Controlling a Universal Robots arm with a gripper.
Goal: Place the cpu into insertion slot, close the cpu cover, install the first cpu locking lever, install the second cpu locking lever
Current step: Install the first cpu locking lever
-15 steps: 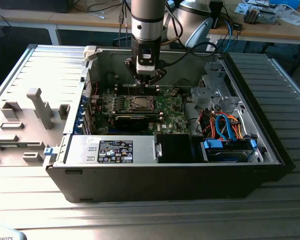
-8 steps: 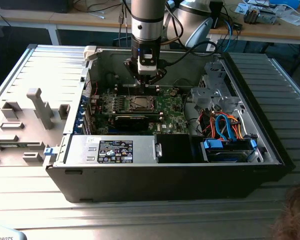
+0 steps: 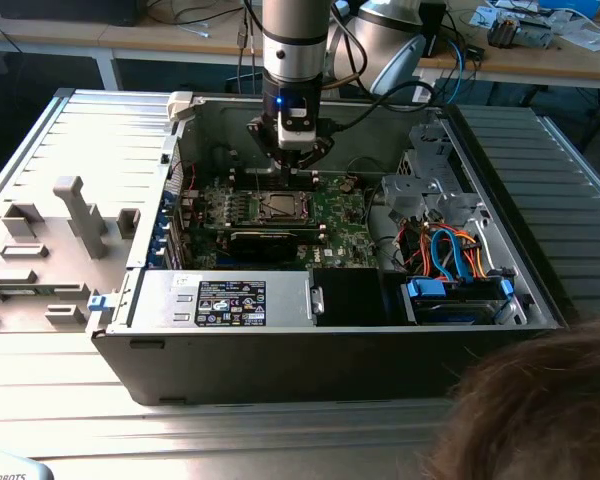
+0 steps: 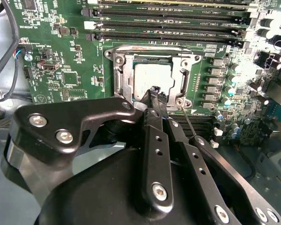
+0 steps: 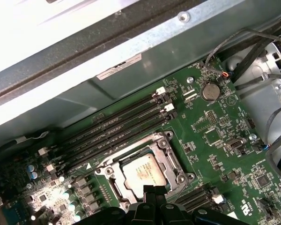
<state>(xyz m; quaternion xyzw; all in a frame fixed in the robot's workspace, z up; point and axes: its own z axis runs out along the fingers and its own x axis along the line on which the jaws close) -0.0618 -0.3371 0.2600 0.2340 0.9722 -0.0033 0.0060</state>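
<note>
The cpu (image 4: 152,78) lies flat in the insertion slot (image 4: 196,58) of the green board, silver top up; it also shows in the first wrist view (image 5: 141,171) and the exterior view (image 3: 280,207). The cpu cover (image 4: 124,77) lies down around it, the chip showing through its window. My gripper (image 4: 154,91) is shut, its black tips together at the cover's edge, nothing visible between them. A thin wire lever (image 4: 189,123) stands loose beside the tips. Another lever (image 4: 150,47) runs along the slot's far side. In the exterior view the gripper (image 3: 290,168) hangs just above the slot.
Long black memory slots (image 4: 168,23) run beside the socket. The case wall (image 5: 131,51) rises close behind the board. A drive cage with coloured cables (image 3: 450,255) is at the exterior view's right, a power supply (image 3: 225,300) in front. A person's hair (image 3: 540,410) intrudes low on the exterior view's right.
</note>
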